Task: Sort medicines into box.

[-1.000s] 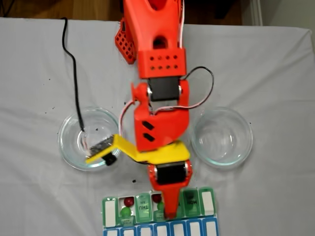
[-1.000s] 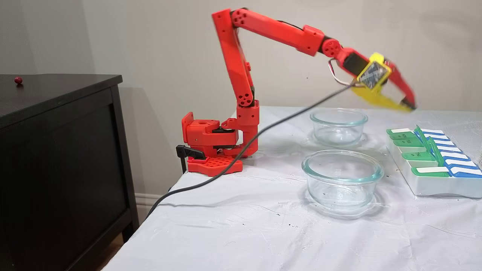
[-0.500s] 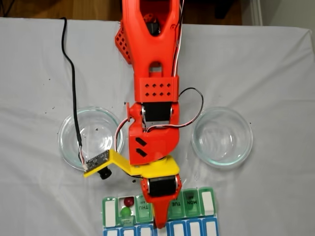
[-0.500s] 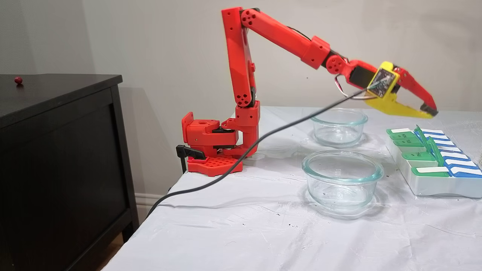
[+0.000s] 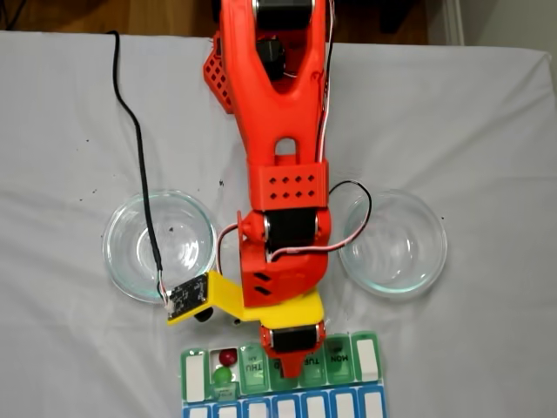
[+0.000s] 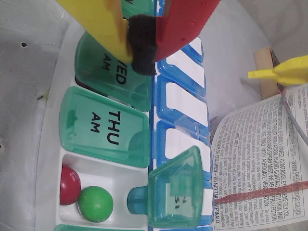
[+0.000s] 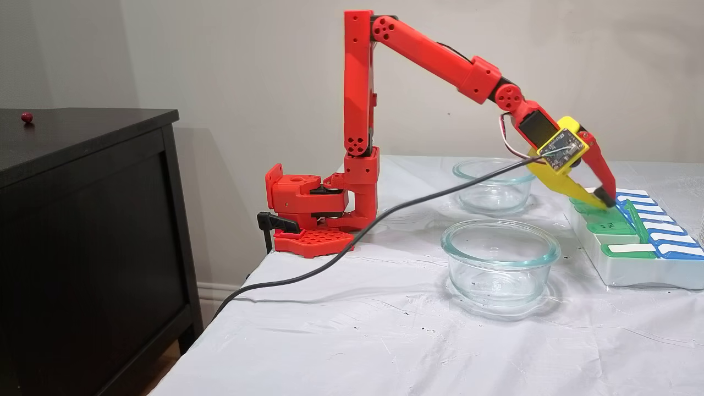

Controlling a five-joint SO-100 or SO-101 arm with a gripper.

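Box [image 6: 53, 144] at lower centre of the wrist view, one open cell holding a red pill [image 6: 69, 185] and a green pill [image 6: 95, 204]; end effector [image 6: 140, 45] clenched, empty, upper centre over the WED lid [image 6: 113, 72]; both bowls [image 5: 159, 246] empty, sorting seemingly near done.

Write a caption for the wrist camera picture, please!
Shut pincer over the pill box, one red ball and one green ball inside.
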